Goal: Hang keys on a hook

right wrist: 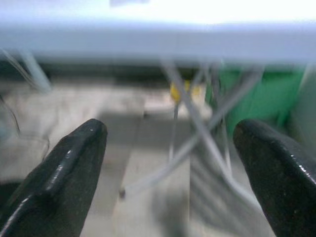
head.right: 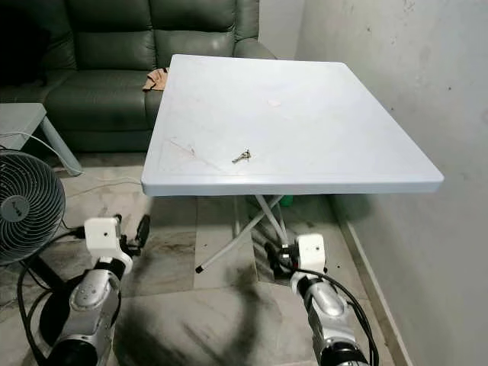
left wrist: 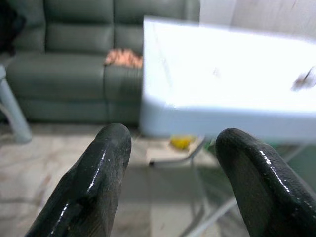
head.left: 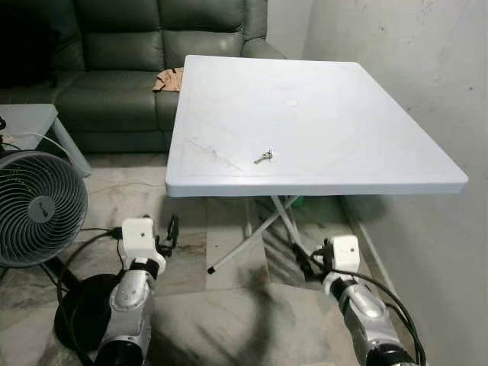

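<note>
Keys [head.left: 263, 158] waiting untouched near the bench [head.left: 366, 145] front edge.
Left gripper [left wrist: 170, 182] and right gripper [right wrist: 170, 173] hang wide and empty in front of it, ready for reaching.

Both eye views are sharp and evenly lit, rather dim toward the sofa [head.left: 114, 69] at the back. The white tabletop [head.left: 320, 114] is the brightest surface, with a soft sheen but no blown-out glare in these views. It throws a broad, soft-edged shadow onto the floor [head.left: 229, 305] beneath, and darker smudged shadows fall on the floor between the arms. The keys [head.left: 263, 157] cast a tiny shadow. In the left wrist view the tabletop is overexposed and blurred, the black fingers [left wrist: 94, 182] glossy with highlights. The right wrist view is blurred throughout, the tabletop edge washed out to white.
</note>
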Controlling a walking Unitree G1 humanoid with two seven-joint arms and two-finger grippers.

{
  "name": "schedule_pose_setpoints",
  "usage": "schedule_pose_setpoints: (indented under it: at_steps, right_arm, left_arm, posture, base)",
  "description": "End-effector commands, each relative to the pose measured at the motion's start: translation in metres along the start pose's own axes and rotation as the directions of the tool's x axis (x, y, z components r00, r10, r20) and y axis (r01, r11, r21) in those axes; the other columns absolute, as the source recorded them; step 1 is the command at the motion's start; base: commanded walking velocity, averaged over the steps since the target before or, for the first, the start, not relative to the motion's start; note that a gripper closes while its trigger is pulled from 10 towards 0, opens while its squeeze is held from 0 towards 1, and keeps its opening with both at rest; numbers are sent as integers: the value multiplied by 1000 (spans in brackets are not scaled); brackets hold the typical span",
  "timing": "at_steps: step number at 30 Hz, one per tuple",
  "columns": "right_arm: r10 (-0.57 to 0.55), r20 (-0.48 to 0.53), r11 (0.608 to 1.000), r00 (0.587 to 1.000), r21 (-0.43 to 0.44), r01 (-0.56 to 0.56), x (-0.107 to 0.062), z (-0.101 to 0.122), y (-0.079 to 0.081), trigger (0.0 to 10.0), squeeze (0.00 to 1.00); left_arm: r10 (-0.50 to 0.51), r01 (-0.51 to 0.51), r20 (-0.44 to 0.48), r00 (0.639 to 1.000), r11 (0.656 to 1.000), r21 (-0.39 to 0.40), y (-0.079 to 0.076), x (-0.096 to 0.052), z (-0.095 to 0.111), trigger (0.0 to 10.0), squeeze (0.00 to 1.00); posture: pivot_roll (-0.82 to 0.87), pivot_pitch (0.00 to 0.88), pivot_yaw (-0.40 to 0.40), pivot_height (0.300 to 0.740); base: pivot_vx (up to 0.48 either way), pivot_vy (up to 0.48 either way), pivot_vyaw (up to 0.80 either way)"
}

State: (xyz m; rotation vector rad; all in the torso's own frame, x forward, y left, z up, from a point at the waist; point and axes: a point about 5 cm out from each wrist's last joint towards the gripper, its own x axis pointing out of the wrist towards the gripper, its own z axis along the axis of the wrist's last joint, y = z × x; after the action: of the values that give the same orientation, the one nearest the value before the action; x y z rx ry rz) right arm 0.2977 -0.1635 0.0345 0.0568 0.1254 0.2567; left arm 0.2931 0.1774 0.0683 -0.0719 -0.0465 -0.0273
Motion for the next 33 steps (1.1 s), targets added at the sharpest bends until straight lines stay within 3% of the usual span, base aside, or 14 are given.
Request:
schedule_pose_setpoints:
  at_steps: [1, 10, 16, 19, 25, 33]
  right_arm:
    - [21, 83, 1000, 996, -9, -20, 5, 19, 2, 10000, 0]
    - [83, 224, 997, 971, -26, -79, 4, 61, 17, 10000, 0]
    - [101, 239, 995, 966, -30, -97, 1, 71, 22, 10000, 0]
    - [108, 245, 994, 964, -47, -100, 0, 77, 25, 10000, 0]
    - [157, 243, 987, 957, -71, -144, -12, 84, 29, 10000, 0]
    - [170, 241, 985, 956, -80, -155, -11, 89, 32, 10000, 0]
  left_arm:
    - [-27, 27, 65, 998, 1000, -2, -6, 3, 19, 10000, 0]
    - [-7, 13, 146, 989, 999, -41, 7, -13, 61, 10000, 0]
    - [-14, 23, 143, 990, 998, -58, 6, -19, 73, 10000, 0]
    - [13, -6, 96, 995, 997, -74, 5, -18, 73, 10000, 0]
    - [-29, 35, 63, 998, 996, -85, -3, -26, 82, 10000, 0]
    - [-13, 15, 23, 1000, 997, -70, 0, -27, 78, 10000, 0]
  posture:
    - [-72, 0, -27, 724]
    - [-103, 0, -10, 724]
    - [-101, 0, -8, 724]
    - [-94, 0, -12, 724]
    - [-87, 0, -23, 724]
    - [-82, 0, -32, 724]
  base:
    - [0, 0, 0]
    - [0, 0, 0]
    - [0, 0, 0]
    - [0, 0, 0]
    - [0, 0, 0]
    - [0, 0, 0]
